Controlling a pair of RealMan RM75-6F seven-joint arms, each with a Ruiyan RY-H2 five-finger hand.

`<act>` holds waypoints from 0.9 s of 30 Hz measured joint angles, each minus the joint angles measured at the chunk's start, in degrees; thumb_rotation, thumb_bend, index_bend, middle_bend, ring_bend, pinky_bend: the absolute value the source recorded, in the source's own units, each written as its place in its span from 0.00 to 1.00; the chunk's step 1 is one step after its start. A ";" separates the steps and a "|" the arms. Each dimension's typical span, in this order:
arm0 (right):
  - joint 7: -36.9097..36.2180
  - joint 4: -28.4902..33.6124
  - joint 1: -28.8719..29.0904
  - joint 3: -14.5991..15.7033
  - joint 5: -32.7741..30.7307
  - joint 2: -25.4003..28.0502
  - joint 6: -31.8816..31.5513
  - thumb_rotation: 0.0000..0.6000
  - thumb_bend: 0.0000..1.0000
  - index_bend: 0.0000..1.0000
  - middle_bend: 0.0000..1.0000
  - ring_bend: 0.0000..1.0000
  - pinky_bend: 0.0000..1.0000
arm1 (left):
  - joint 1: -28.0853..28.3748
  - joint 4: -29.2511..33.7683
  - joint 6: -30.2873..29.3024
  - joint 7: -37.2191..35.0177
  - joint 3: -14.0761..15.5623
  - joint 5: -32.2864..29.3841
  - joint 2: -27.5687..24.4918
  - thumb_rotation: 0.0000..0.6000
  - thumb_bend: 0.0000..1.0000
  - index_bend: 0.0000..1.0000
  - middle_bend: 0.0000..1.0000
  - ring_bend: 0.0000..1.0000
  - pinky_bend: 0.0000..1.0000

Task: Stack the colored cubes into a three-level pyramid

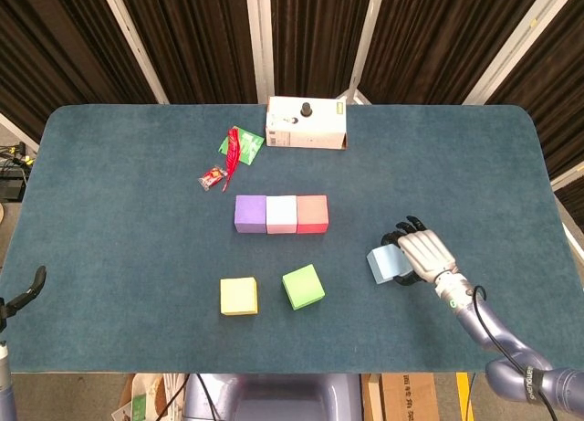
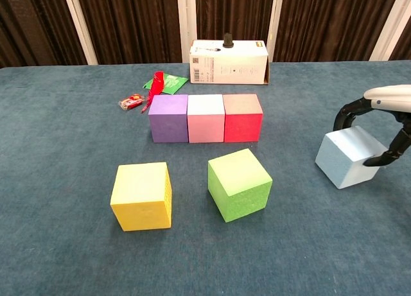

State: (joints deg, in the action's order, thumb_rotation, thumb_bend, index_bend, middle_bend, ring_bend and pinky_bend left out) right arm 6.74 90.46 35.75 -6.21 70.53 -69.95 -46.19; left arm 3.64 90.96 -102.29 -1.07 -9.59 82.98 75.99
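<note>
Dark curtains with pale struts hang behind your table [image 1: 109,220], which is covered in teal felt. Take the row of three cubes at its middle as your landmark: the purple cube [image 1: 250,213], the pink cube [image 1: 281,214] and the red cube [image 1: 312,213] sit side by side, touching, with purple on the left end and red on the right.

In front of that row, nearer you, the yellow cube [image 1: 238,296] sits below the purple end and the green cube [image 1: 303,286] just right of it, turned slightly; the two are apart from each other and from the row.

To the right of the row and a little nearer you lies the light blue cube [image 2: 347,158], tilted against the felt. Your right hand [image 1: 422,256] is draped over it, fingers [image 2: 345,114] curled down the far side and the thumb against the near right edge, so it grips the cube.

Your left hand [image 1: 27,287] shows only as a dark tip at the table's left front edge; you cannot tell whether it is spread or closed.

Behind the row stands a white box [image 1: 307,123] with a black knob, and left of it a green packet [image 1: 240,143] and a small red wrapper [image 1: 213,176].
</note>
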 measured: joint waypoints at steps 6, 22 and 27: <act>0.85 0.94 0.51 -0.09 -0.07 0.16 -0.17 1.00 0.24 0.32 0.38 0.16 0.00 | -0.08 -0.41 0.62 0.50 -0.20 0.01 -0.04 1.00 0.35 0.06 0.00 0.00 0.00; 6.36 15.63 8.70 -7.35 -14.29 12.12 4.30 1.00 0.24 0.40 0.38 0.16 0.00 | -0.48 -1.51 0.30 2.04 -3.03 -2.36 -0.12 1.00 0.35 0.06 0.00 0.00 0.00; 9.39 18.62 14.89 -9.22 -24.39 14.94 6.08 1.00 0.24 0.40 0.38 0.16 0.00 | -0.51 -2.21 0.39 2.40 -3.77 -3.14 0.21 1.00 0.35 0.06 0.00 0.00 0.00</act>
State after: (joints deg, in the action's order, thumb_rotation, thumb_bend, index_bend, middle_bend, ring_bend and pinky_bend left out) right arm 16.13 109.09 50.63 -15.43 46.14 -55.02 -40.10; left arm 3.13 88.75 -101.89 1.33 -13.36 79.85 76.19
